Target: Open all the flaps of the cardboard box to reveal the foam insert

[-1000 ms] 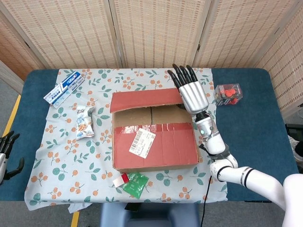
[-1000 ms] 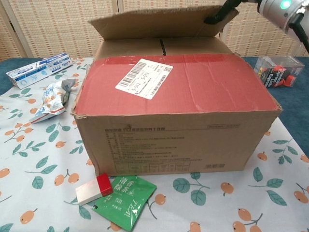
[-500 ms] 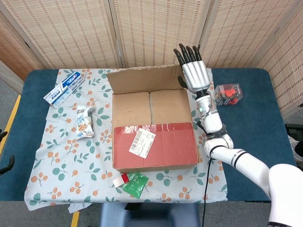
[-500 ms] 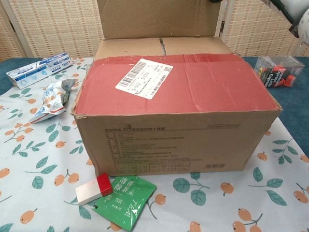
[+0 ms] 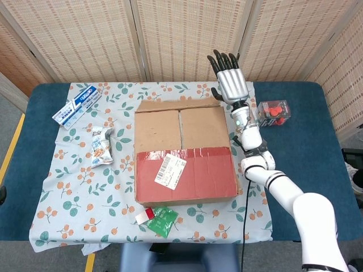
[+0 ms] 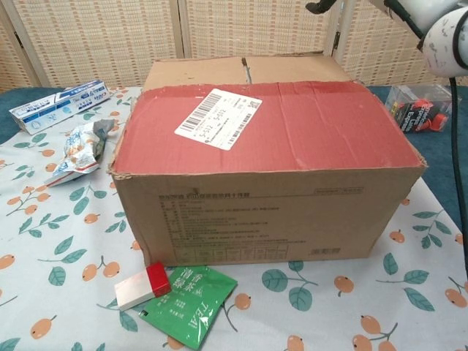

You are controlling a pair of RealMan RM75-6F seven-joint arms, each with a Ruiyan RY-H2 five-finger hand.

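Woven screens behind, a blue table point(image 5: 309, 147) under a leaf-and-berry cloth point(image 5: 68, 192). Far left of the right hand: a toothpaste carton point(image 5: 76, 106) and a crinkled snack packet point(image 5: 101, 146), well apart from the work. Nearer, just left of and below the hand: the cardboard box point(image 5: 184, 150), filling the middle of the cloth. Far flap point(image 5: 178, 104) folded back and down at the rear edge, close beside the hand's heel. Two plain inner flaps point(image 5: 180, 129) lying flat and meeting at a centre seam. Red near flap point(image 5: 186, 174) shut, with a white barcode label point(image 5: 171, 169) and a strip of tape along its free edge. No foam on show yet.

By the box's front corner, far below the hand: a small red-and-white block point(image 5: 144, 215) and a green tea sachet point(image 5: 162, 220). Right of the hand, a clear case with something red inside point(image 5: 273, 111).

Right hand point(image 5: 229, 81) raised above the box's rear right corner, fingers straight and spread, holding nothing, no contact visible. Left hand out of sight but for a bit at the head view's left edge.

Likely handling: corrugated board, light, stiff across the panel, hinging freely at the creases, somewhat springy. Best purchase probably the free edges — fingertips under the taped edge of the red flap, then under the centre seam of the inner flaps. Tape residue may grab; box light enough to skid if pulled sideways rather than lifted.
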